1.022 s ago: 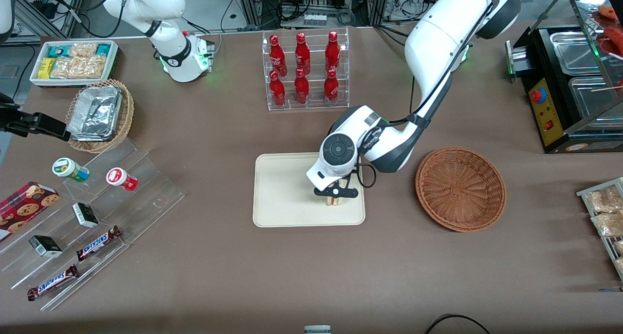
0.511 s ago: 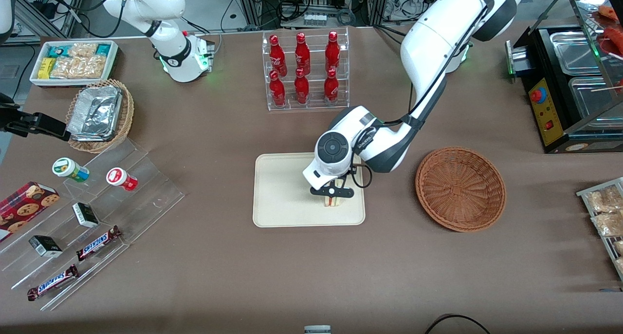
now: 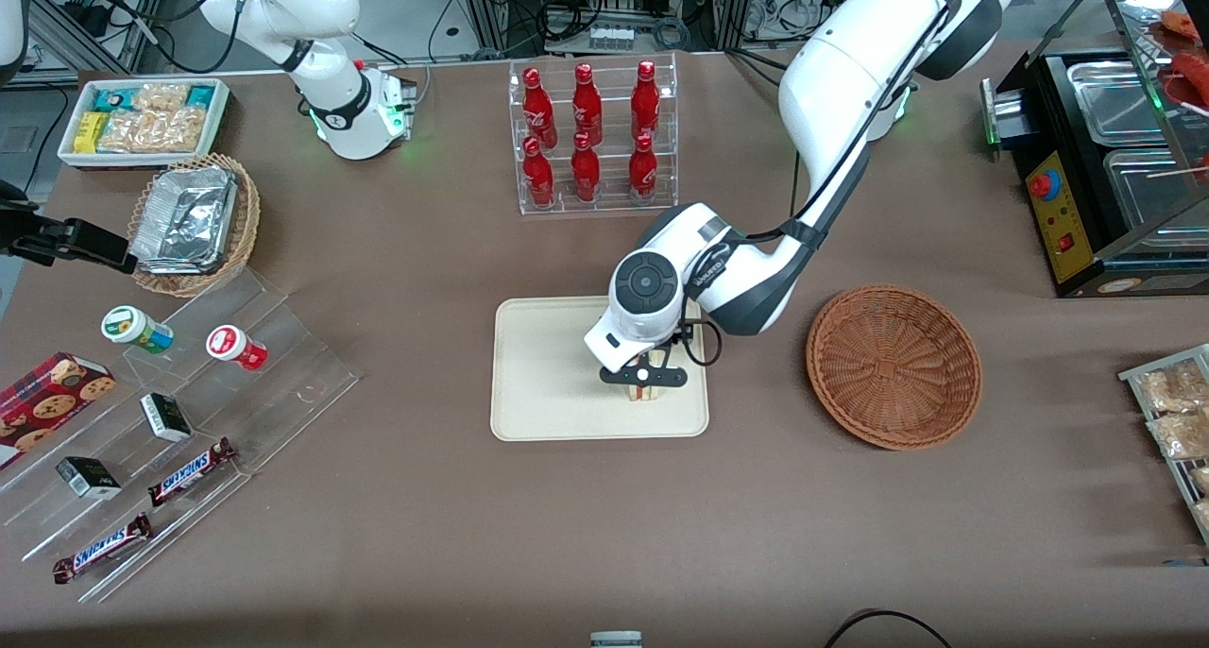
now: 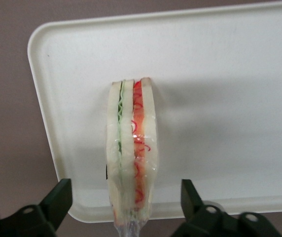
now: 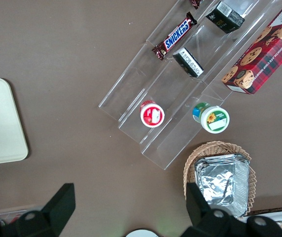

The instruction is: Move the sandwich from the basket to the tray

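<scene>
The sandwich (image 3: 646,392) (image 4: 131,148), a wrapped wedge of pale bread with green and red filling, stands on edge on the cream tray (image 3: 548,365) (image 4: 220,89), in the tray's half closest to the basket. My left gripper (image 3: 644,381) (image 4: 125,197) hangs straight above it, open. Its black fingers (image 4: 58,196) sit well apart on either side of the wedge and touch nothing. The reddish-brown woven basket (image 3: 893,366) lies beside the tray toward the working arm's end, with nothing in it.
A clear rack of red bottles (image 3: 590,138) stands farther from the front camera than the tray. Toward the parked arm's end are an acrylic stepped shelf (image 3: 189,412) with snacks, a tan basket of foil containers (image 3: 194,223) and a white snack bin (image 3: 142,119).
The wrist has drifted slightly toward the parked arm's end over the tray. The sandwich has stayed in place between the open fingers.
</scene>
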You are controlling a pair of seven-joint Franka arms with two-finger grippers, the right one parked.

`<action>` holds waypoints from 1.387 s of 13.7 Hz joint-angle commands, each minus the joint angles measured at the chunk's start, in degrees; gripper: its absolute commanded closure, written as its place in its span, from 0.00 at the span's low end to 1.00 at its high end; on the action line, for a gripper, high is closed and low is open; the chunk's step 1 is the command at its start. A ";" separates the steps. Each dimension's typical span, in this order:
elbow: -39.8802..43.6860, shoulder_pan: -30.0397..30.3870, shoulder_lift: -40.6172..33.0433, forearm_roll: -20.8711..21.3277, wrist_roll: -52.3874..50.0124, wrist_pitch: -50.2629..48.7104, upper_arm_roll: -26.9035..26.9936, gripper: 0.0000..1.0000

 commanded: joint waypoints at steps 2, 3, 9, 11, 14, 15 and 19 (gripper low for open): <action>1.64 0.74 -2.46 0.82 -4.38 -1.15 0.26 0.00; 1.73 0.83 -3.17 0.99 -5.52 -1.67 0.35 0.00; 1.55 10.03 -10.11 0.56 -2.12 -7.56 0.96 0.00; 1.12 13.55 -11.69 0.38 1.04 -7.91 0.96 0.00; 0.94 18.22 -14.06 0.03 5.44 -14.92 0.88 0.00; 0.94 20.67 -14.85 -0.84 7.28 -16.77 0.79 0.00; 0.85 26.66 -18.81 -5.77 14.76 -22.75 0.79 0.00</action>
